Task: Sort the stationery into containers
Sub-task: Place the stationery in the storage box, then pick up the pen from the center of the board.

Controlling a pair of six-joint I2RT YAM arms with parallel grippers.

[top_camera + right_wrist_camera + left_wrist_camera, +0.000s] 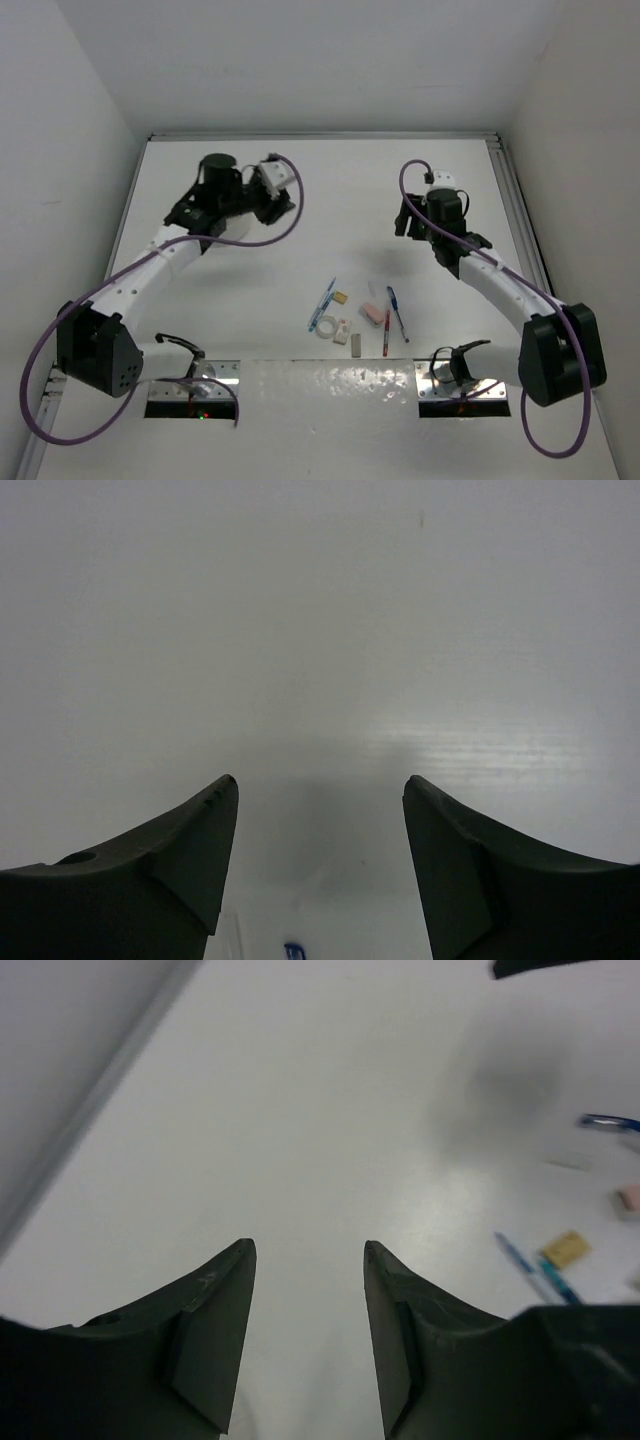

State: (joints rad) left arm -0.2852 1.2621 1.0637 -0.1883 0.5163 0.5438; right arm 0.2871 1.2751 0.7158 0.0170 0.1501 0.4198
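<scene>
Left gripper (308,1246) hangs over the left-centre of the white counter (250,285), jaws partly apart, empty. Right gripper (320,780), far right, gapes wider, also empty. Stationery (372,314) lies clustered near the front edge, possibly overlapping. Bare counter surrounds it, with walls on three sides.

White table (300,190) — blue pen (324,303), red pen (386,337), pink eraser (372,314), tan block (342,297) — purple cables (291,215).

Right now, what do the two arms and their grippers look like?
Left arm and right arm: white links, black joints and shoulder blocks, each trailing a looping purple cable. Left gripper and right gripper: two dark, tapered fingers each.
</scene>
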